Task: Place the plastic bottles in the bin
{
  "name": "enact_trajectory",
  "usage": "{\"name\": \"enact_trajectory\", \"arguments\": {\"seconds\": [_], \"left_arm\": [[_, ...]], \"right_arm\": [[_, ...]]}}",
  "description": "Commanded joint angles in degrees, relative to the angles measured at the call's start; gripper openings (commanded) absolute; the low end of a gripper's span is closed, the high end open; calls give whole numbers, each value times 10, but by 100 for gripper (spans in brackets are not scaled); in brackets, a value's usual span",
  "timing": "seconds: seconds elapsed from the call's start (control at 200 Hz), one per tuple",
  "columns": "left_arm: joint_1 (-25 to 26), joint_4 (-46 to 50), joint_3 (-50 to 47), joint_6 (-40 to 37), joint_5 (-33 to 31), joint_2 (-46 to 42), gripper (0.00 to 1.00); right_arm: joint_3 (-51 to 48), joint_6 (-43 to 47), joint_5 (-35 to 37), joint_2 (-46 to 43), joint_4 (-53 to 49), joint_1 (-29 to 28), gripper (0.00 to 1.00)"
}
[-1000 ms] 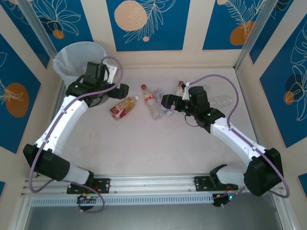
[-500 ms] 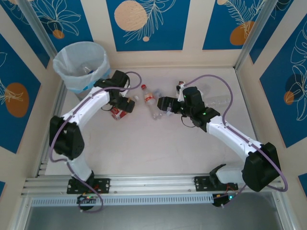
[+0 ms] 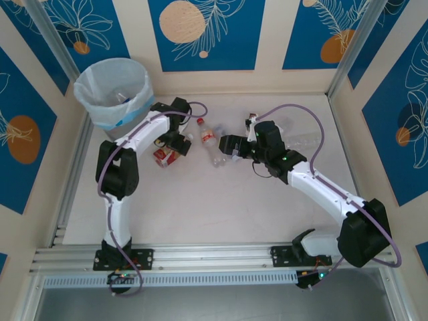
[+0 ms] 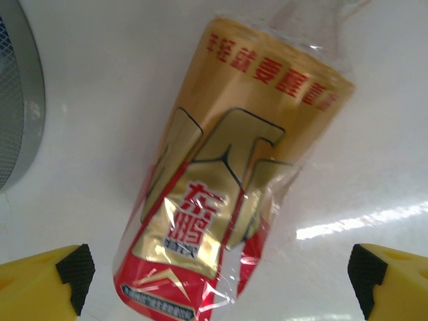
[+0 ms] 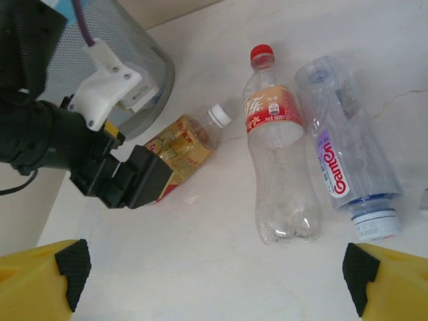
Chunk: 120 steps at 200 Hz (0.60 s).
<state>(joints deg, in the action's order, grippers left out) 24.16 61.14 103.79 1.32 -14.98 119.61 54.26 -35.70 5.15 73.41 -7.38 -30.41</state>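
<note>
Left arm advanced over amber bottle, half-hidden

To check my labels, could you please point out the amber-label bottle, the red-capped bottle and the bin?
amber-label bottle (image 4: 221,200): left wrist view, its label.
red-capped bottle (image 5: 271,110): right wrist view, its label.
bin (image 3: 100,114): top view, bagged wall.

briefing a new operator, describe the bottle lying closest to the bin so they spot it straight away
Find the round grey bin in the far left corner of the table. Lying near its base is the gold-labelled bottle. Unlike the red-capped bottle and the Ganten bottle next to it, it has a white cap and a gold-and-red wrapper.
</note>
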Motion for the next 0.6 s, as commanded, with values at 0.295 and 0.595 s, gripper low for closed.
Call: {"name": "enact_trajectory", "arguments": {"seconds": [0.295, 0.595], "left_arm": [[-20, 14, 28, -19, 6, 65, 99], [-20, 3, 18, -23, 40, 58, 89]], "right_arm": [[7, 18, 7, -27, -8, -4, 100], [50, 175, -35, 19, -96, -40, 100]]}}
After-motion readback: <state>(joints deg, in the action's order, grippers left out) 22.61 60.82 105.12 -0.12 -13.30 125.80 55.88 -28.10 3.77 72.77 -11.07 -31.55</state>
